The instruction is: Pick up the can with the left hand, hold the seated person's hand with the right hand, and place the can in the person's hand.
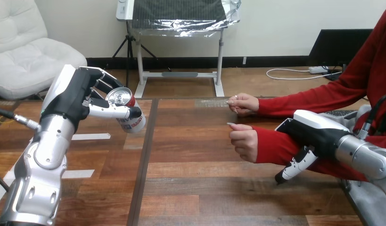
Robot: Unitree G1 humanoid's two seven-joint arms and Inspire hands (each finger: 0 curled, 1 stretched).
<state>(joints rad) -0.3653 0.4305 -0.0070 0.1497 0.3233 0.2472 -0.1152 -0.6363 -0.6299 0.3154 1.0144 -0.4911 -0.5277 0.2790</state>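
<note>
Can aloft over tabletop at left, clamped by fingers of left hand.
Probably light, thin-walled, slick, dentable: best gripped mid-body, gently. Right hand over person's forearm; grip unclear.

We see the left hand at the upper left of the frame, raised over the bench, the tilted can in its curled fingers. Right of centre, apart from the can, the person's nearer hand sits below the person's farther hand. At the right, the right hand lies over the nearer forearm, thumb curled down its near side.
</note>
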